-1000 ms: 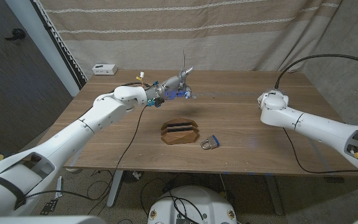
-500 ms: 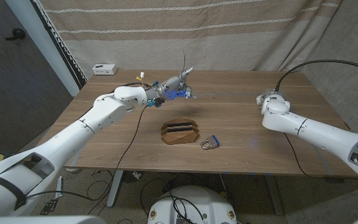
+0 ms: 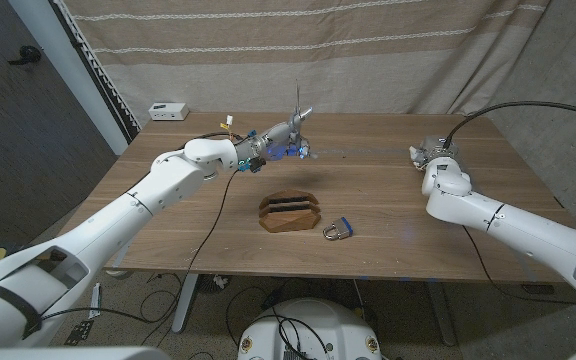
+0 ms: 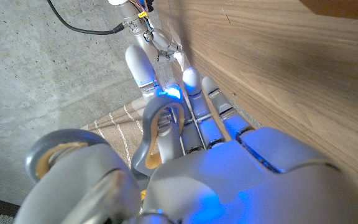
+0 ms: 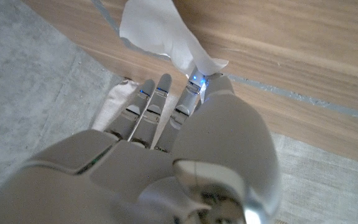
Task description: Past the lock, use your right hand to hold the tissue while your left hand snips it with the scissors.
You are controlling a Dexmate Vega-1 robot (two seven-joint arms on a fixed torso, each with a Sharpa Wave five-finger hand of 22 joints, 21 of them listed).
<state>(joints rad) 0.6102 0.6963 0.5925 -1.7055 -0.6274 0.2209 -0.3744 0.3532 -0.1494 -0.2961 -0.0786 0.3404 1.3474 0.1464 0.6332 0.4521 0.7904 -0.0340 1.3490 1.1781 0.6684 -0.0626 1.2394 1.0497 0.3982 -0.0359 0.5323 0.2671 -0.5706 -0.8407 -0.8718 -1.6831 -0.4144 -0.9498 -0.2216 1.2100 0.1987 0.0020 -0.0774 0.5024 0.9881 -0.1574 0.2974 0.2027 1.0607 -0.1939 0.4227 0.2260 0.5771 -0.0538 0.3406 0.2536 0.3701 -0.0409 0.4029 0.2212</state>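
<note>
My left hand (image 3: 280,141) is raised above the far middle of the table and grips grey scissors (image 3: 298,108), blades pointing up. In the left wrist view a grey handle loop of the scissors (image 4: 161,124) sits among the fingers of that hand (image 4: 197,162). My right hand (image 3: 428,154) hovers at the far right of the table. The right wrist view shows a white tissue (image 5: 158,30) pinched between thumb and finger of this hand (image 5: 185,137). A padlock with a blue body (image 3: 337,230) lies near the table's front middle.
A wooden slotted holder (image 3: 289,212) stands just left of the padlock. A small white box (image 3: 168,111) sits at the far left corner of the wooden table (image 3: 388,200). A striped curtain hangs behind. Cables trail from both arms.
My right hand has shifted slightly away toward the far edge while its forearm swung nearer the front. The left hand and scissors have stayed put.
</note>
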